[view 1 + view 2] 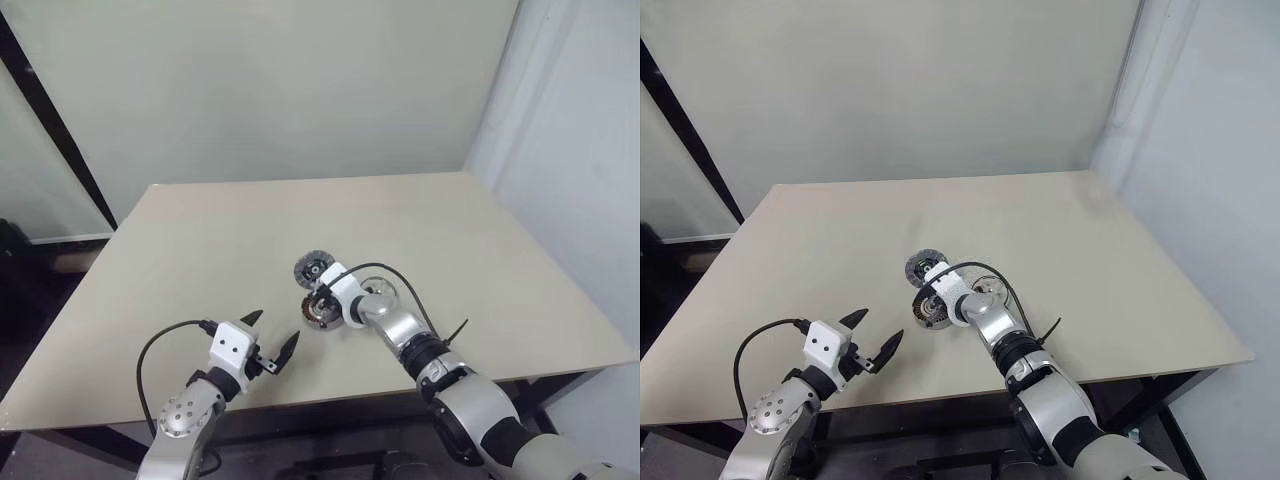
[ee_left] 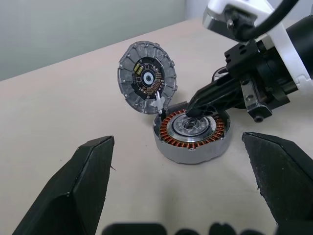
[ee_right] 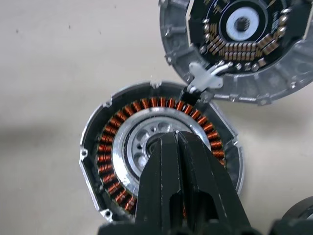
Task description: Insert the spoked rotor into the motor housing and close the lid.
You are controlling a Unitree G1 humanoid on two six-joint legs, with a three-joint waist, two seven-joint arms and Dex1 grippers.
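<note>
The short round grey metal motor housing [image 2: 191,139] with its ring of copper windings sits upright near the table's middle, the bright silver spoked rotor [image 3: 146,142] lying apart on the table to its right, and the toothed-rim dark grey lid [image 2: 146,77] stands tilted open, touching its rim.

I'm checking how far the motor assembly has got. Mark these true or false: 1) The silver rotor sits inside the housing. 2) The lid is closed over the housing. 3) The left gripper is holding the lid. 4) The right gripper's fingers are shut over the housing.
1) False: the rotor lies apart on the table, to the right of the housing.
2) False: the lid stands open, tilted up beside the housing.
3) False: the left gripper is open and holds nothing, apart from the parts.
4) True: the right gripper has its fingers together, tips at the housing's centre.
</note>
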